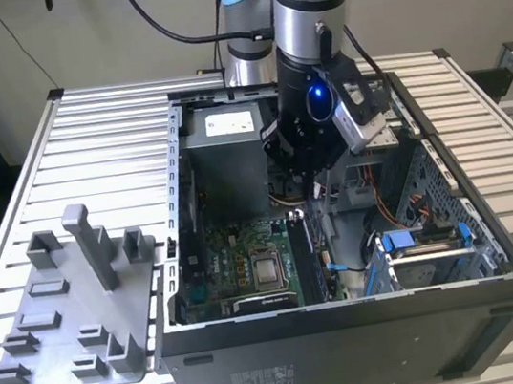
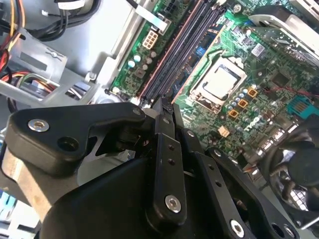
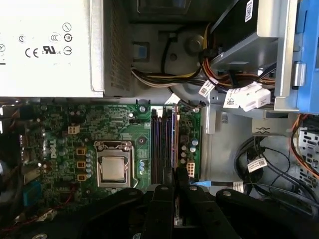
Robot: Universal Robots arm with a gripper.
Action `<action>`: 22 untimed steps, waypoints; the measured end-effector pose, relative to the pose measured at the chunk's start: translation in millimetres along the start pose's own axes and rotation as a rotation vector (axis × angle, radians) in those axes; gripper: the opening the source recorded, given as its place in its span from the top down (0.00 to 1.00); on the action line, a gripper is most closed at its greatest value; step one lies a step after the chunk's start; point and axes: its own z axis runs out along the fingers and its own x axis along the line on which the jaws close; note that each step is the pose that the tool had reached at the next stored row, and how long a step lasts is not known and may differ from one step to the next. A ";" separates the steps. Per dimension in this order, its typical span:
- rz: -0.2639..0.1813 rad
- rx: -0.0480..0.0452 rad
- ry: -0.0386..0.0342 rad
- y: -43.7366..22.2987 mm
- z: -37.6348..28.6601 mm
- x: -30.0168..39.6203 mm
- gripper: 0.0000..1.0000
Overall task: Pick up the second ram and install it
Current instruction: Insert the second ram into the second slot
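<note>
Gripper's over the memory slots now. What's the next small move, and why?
Probably a slow, straight press down: the gripper appears shut on the second ram, which lies edge-on along the motherboard's slots, seemingly lined up but not visibly seated.

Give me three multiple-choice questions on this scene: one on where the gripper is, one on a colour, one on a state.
1. Where is the gripper? A outside it all; B inside the computer case, above the memory slots; C folded against the wall.
2. The motherboard is: A red; B white; C green.
3. The case is: A open; B closed; C upside down.
Answers: 1 B, both wrist views show it over the slots; 2 C, the board is green; 3 A, its inside shows.
</note>
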 end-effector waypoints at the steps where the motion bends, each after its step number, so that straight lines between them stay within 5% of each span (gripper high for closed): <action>1: 0.000 0.0002 -0.0025 0.0 1.2 0.1 0.86; 3: 0.000 0.0007 -0.0090 0.0 3.5 1.0 0.86; 8: 0.000 0.0007 -0.0092 -0.8 12.4 6.8 0.86; 13: 0.000 0.0041 0.0043 -5.0 14.2 7.0 0.86; 22: 0.000 0.0042 0.0049 -5.2 27.4 8.3 0.86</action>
